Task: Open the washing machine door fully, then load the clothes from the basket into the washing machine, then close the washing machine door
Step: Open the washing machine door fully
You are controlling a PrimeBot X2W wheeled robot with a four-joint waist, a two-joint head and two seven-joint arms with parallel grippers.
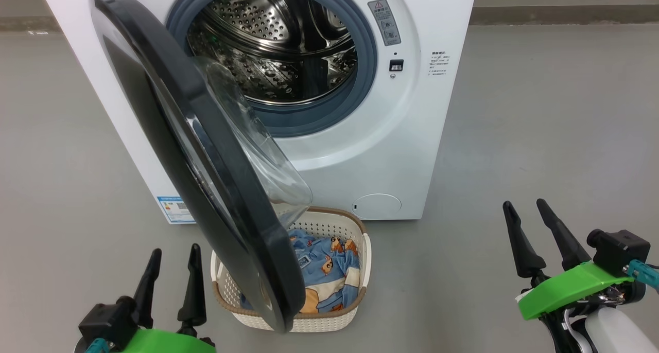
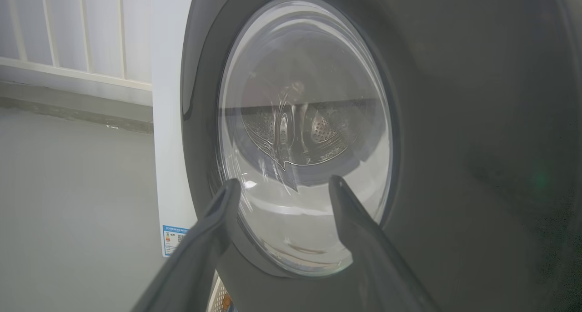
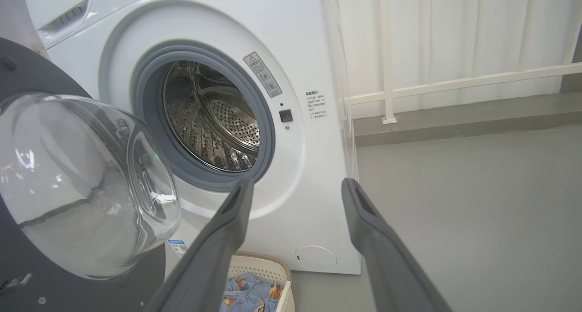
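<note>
While the left gripper (image 1: 175,249) and the right gripper (image 1: 524,203) were spread and empty, the door (image 1: 226,188), half-open above the basket (image 1: 329,216) of clothes (image 1: 322,265), was judged stiff and slippery, best pushed at its free rim.

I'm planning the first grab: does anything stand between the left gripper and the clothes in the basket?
Yes. The partly open washing machine door juts out over the left side of the basket, standing between the left gripper and the clothes. From the right gripper, the way to them looks clear.
</note>
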